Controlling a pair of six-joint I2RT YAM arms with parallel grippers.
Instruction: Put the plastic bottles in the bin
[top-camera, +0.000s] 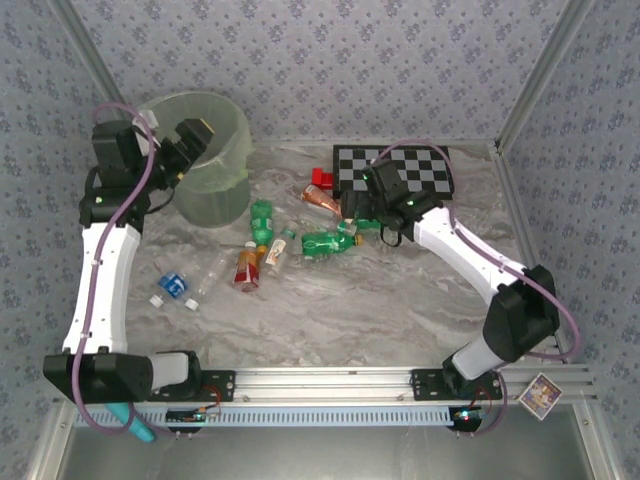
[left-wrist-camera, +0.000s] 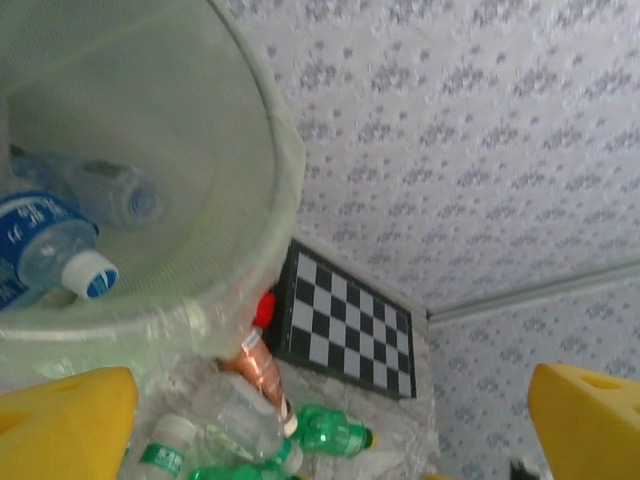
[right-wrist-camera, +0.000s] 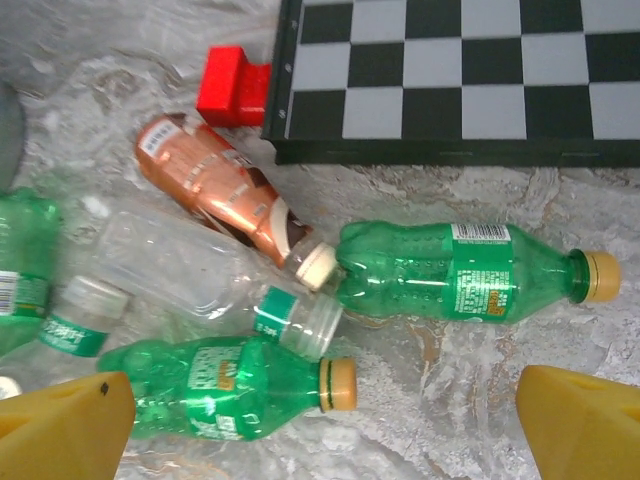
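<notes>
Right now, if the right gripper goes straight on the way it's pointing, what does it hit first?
Probably the yellow-capped end of the lower green bottle, which lies in line with the open right gripper. The clear bottle sits just beside it, so depth leaves some doubt.

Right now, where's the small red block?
Right wrist view, upper left: the small red block sits beside the left edge of the flat black-and-white checkerboard, just above an orange-red bottle.

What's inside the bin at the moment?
The left wrist view looks into the bin. A blue-label bottle lies inside, with a clear bottle behind it. The rest of the floor runs past the frame edge, so any others there can't be seen.
</notes>
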